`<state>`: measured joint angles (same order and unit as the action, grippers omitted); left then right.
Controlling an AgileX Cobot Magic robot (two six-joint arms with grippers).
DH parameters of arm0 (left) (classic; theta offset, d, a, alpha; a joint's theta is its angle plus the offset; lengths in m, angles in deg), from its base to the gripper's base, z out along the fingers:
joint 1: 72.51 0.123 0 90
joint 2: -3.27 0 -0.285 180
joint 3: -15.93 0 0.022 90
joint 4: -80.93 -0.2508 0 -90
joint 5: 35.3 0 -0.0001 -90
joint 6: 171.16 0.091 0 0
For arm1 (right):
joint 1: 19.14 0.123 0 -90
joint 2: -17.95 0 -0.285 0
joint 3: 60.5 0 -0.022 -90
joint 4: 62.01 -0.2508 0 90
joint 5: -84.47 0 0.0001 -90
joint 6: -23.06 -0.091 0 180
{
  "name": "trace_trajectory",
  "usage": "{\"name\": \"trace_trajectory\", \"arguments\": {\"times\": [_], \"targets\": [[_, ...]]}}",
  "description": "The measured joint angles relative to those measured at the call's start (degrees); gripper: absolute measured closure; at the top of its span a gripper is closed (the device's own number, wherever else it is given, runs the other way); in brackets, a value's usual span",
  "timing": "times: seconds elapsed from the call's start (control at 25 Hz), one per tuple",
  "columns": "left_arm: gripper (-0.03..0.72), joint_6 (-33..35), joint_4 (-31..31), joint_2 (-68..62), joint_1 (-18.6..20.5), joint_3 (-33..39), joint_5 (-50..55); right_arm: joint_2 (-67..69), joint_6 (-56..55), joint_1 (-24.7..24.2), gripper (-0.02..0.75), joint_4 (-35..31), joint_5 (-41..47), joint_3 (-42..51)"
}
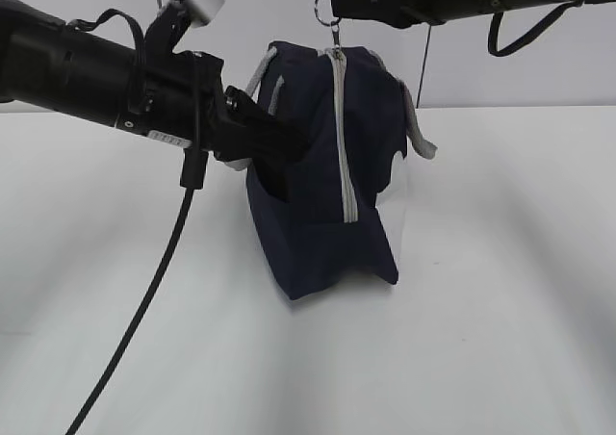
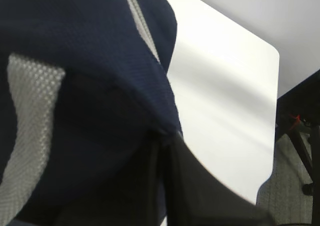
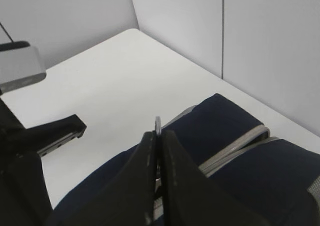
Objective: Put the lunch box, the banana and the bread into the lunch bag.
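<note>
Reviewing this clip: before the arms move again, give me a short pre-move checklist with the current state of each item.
1. Right gripper shut on the ring pull: ok.
2. Left gripper shut on the lunch bag fabric at its side: ok.
3. Zipper closed along the visible strip: ok.
4. Lunch box, banana and bread inside the bag: cannot tell, none visible.
5. Bag sitting flat on the table: not ok, it tilts.
</note>
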<state>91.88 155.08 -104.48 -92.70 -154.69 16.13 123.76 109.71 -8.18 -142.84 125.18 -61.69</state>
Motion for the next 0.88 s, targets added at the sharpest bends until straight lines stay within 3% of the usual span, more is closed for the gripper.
{"name": "trace_trajectory", "arguments": {"times": [0.32, 0.64, 0.88], "targets": [[0.683, -1.71, -2.90, 0.00, 0.00, 0.05, 2.61, 1.76, 0.38, -4.22, 0.738, 7.83, 12.65, -2.45], [0.683, -2.62, -4.29, 0.00, -0.08, 0.05, 3.36, 6.63, 3.34, -6.20, 0.738, 9.19, 22.81, -7.01], [0.683, -2.68, -4.95, 0.00, -0.08, 0.05, 4.35, 10.46, 4.43, -6.20, 0.738, 9.32, 25.75, -10.89]]}}
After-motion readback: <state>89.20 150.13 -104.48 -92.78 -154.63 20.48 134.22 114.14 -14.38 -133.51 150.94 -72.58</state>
